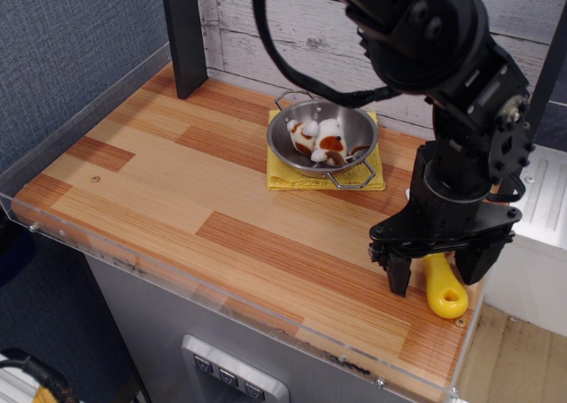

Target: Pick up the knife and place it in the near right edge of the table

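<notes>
One view only, from above the near edge of the table: light and reddish-brown plank strips, clear acrylic rim along the front and right sides. Behind, whitewashed boards; to the left, a blue-grey textured wall; at the back left, a black upright post standing on the wood. Below the front rim, a grey metal cabinet face.

Knife down flat at the near right corner, only the yellow handle with its hole showing; blade hidden behind the gripper. Gripper poised just over the handle, fingers spread apart to either side, holding nothing. Whether a fingertip touches the handle, impossible to tell. Upper arm cut off by the top edge.

Further back, mid-table, a yellow cloth under a steel bowl with wire handles, holding white and brown pieces too small to identify. Well apart from the knife.
</notes>
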You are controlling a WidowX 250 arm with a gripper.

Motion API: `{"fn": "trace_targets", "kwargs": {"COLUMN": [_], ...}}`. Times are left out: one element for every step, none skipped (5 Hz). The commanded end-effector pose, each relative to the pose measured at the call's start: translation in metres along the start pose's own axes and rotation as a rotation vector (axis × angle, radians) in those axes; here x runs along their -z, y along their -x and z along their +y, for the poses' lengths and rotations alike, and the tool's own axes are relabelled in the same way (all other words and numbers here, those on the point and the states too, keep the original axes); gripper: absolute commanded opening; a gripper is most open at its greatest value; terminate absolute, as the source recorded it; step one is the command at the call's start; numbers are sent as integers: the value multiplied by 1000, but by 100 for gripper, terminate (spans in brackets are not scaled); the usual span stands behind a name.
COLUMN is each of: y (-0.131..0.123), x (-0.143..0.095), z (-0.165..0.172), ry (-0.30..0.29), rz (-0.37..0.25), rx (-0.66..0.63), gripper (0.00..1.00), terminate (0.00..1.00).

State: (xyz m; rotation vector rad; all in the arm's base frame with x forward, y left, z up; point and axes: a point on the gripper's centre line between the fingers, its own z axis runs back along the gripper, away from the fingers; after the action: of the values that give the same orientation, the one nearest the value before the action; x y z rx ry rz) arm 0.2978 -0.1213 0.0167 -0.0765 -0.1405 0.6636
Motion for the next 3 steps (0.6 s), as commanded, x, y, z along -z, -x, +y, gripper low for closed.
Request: {"fn": "trace_targets", "kwargs": {"y": [-20, -22, -20], "x": [-71, -105, -137], "z": [4, 4, 8], "ry": [176, 203, 221], "rz": [-87, -129, -186], "rx": [-39, -70, -86], "gripper": [100, 100, 100], "terminate": [0, 0, 0]}}
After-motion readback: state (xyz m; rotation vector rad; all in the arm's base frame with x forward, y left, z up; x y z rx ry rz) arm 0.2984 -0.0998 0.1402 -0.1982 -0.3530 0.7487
